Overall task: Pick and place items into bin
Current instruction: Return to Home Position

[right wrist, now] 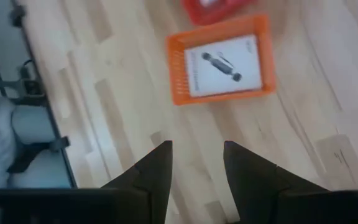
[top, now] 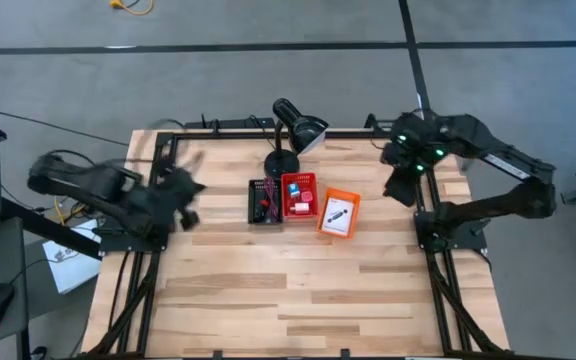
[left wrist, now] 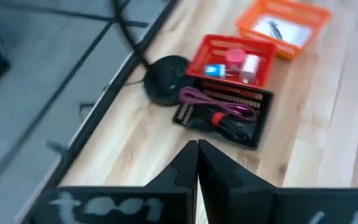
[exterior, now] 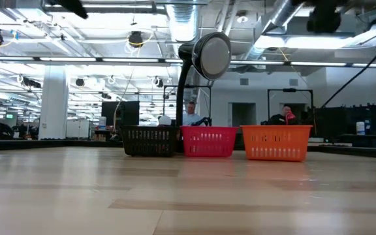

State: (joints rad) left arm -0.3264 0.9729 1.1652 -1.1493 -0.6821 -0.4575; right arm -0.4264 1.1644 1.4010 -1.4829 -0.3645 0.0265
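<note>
Three small baskets stand in a row near the table's far middle. The black basket holds a black cable bundled with a red tie and a coiled purple cable. The red basket holds a blue cube, a red-pink piece and a white-pink piece. The orange basket holds a white card with a black mark. My left gripper is shut, raised at the table's left edge. My right gripper is open, raised above the table right of the orange basket.
A black desk lamp stands just behind the baskets, its round base beside the black basket and its head over them. Bare wood table stretches in front of the baskets to the near edge. People show in the room beyond.
</note>
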